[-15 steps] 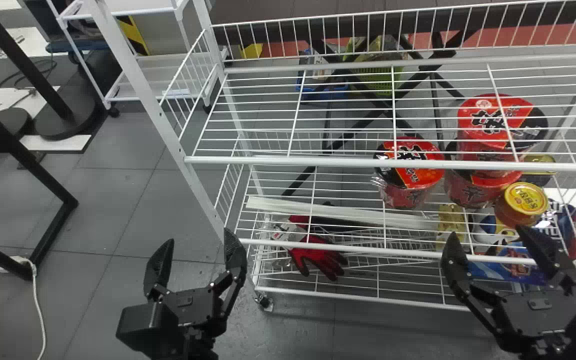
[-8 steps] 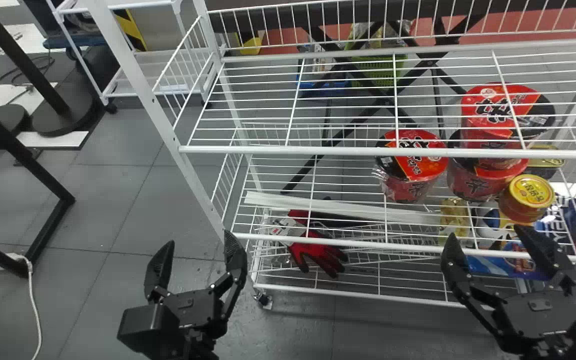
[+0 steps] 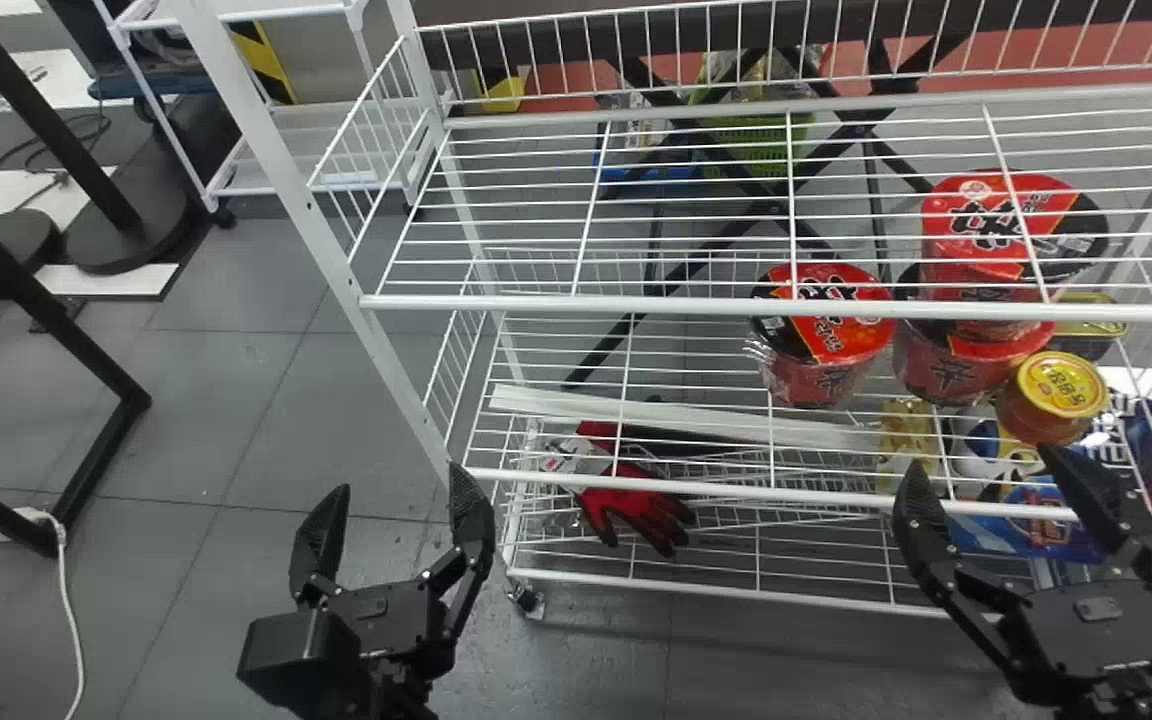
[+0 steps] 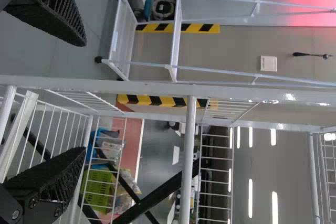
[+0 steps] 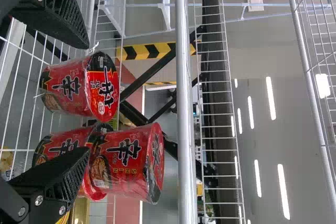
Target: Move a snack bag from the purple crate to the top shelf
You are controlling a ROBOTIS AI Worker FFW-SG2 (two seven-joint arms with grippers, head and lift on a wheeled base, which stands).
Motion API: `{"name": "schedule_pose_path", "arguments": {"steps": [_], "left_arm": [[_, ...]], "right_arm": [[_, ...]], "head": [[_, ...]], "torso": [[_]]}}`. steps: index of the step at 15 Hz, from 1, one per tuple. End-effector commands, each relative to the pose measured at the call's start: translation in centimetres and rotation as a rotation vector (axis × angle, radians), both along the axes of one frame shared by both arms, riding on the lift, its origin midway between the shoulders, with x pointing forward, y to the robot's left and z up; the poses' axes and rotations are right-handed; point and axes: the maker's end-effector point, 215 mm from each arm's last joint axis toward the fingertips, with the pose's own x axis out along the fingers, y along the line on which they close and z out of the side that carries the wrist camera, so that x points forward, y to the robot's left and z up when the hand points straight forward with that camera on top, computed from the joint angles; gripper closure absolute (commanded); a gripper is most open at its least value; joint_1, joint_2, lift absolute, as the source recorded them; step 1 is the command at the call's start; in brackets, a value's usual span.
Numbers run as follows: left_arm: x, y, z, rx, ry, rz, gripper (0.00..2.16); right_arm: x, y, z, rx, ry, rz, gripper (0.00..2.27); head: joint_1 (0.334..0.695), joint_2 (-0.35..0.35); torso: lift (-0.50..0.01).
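Note:
My left gripper (image 3: 394, 490) hangs open over the floor by the white wire rack's front left post; in the left wrist view the same gripper (image 4: 84, 97) has nothing between its fingers. My right gripper (image 3: 984, 475) stands open at the rack's right front, its tips overlapping the edge of the shelf that holds the cups. In the right wrist view, noodle cups lie beyond the open right gripper (image 5: 88, 98), which holds nothing. The rack's upper shelf (image 3: 576, 302) crosses above those cups. A blue snack packet (image 3: 1026, 535) lies lower down, partly behind the right fingers.
Red noodle cups (image 3: 826, 340), one stacked on another, and a yellow-lidded jar (image 3: 1054, 397) share the shelf below the upper one. Red gloves (image 3: 636, 508) rest lower left. Black stand legs (image 3: 106, 470) are at far left. A green basket (image 3: 756, 145) sits behind the rack.
Over the past second the rack has shifted slightly up and left in the head view. My right gripper has since moved a little down; so has the left. Both remain open.

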Motion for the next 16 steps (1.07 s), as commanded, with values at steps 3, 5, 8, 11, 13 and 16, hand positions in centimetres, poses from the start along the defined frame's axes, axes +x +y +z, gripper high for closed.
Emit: {"name": "schedule_pose_path", "arguments": {"steps": [3,5,8,11,13,16], "left_arm": [[0.1,0.0,0.0,-0.001,-0.001,0.001,0.11],[0.1,0.0,0.0,0.0,-0.001,0.001,0.11],[0.1,0.0,-0.1,0.0,0.001,0.001,0.11],[0.2,0.0,0.0,0.0,-0.001,-0.002,0.11],[0.2,0.0,0.0,0.0,-0.001,-0.002,0.11],[0.1,0.0,-0.2,0.001,0.002,-0.002,0.11]], "right_arm": [[0.0,0.0,0.4,0.005,-0.016,-0.001,0.13],[-0.1,0.0,0.4,0.006,-0.019,0.0,0.13],[-0.1,-0.1,1.0,0.009,-0.041,-0.002,0.13],[-0.1,-0.2,1.0,0.019,-0.04,-0.008,0.14],[-0.1,-0.5,1.2,0.033,-0.045,-0.018,0.14],[-0.2,-0.7,2.2,0.039,-0.081,-0.028,0.14]], "head": [[0.695,0.186],[0.695,0.187],[0.695,0.186],[0.695,0.185],[0.695,0.183],[0.695,0.177]], "torso": [[-0.456],[-0.456],[-0.456],[-0.456],[-0.456],[-0.456]]}}
